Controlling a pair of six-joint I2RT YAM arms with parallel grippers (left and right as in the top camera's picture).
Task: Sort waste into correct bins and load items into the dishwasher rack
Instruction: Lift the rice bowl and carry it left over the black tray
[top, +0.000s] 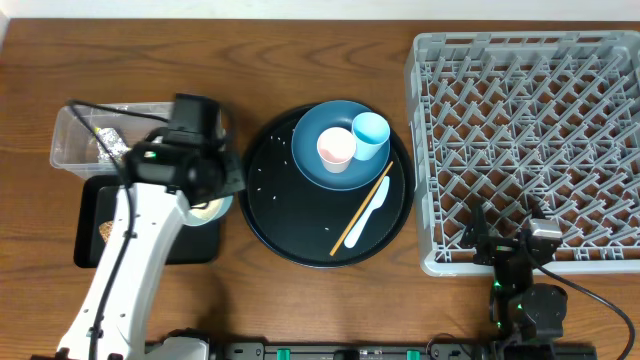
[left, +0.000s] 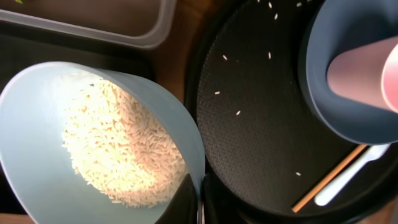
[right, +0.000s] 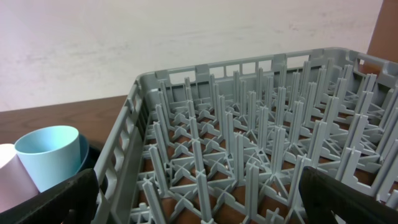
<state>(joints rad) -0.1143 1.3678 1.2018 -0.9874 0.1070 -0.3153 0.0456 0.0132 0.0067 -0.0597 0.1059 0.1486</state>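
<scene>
Clear plastic tub (top: 92, 118) stands far left on the wooden table (top: 250, 60), with the crinkled snack wrapper (top: 110, 143) lying inside it. Just nearer is the flat black tray (top: 90, 250), with the brown lump (top: 106, 229) on its left part.

The left gripper (top: 205, 195) is over that tray's right edge. Its fingers are closed on the rim of the pale bowl (left: 37, 124), which is tilted and holds a heap of white rice (left: 118, 149).

In the centre is the round black tray (top: 270, 215), with loose rice grains (top: 262, 170) scattered on its left side. The dark blue dish (top: 310, 165) occupies its far part and carries the pink cup (top: 336, 150) and the light blue cup (top: 370, 133), side by side. The wooden chopstick (top: 362, 208) and white knife (top: 370, 215) lie together, slanting off the dish's near right edge.

To the right is the grey dishwasher rack (top: 530, 130), with nothing loaded. The right gripper (top: 505, 240) is at its near edge, fingers spread wide with nothing between them.
</scene>
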